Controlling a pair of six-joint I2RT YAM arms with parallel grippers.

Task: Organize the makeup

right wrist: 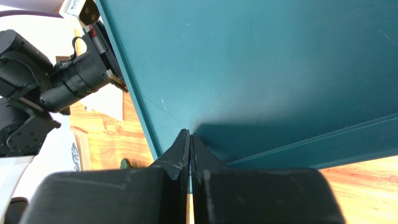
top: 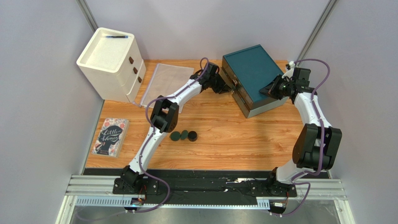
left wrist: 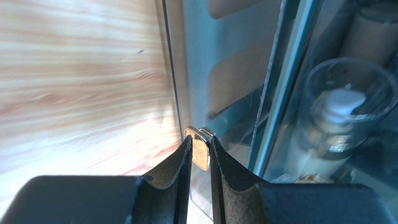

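Pads (left wrist: 184,161) of the left gripper (left wrist: 201,139) pinch a gold knob (left wrist: 201,150) on the teal box (top: 247,72). Right gripper (right wrist: 190,134), closed empty, touches its lid (right wrist: 280,70)

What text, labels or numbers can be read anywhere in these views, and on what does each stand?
"Little Women": in script lettering on the cover of the book.
Smaller print low on that cover: too small to read.
White tag at the top edge of the right wrist view: too blurred to read.
Teal case and white drawer unit: no text visible.
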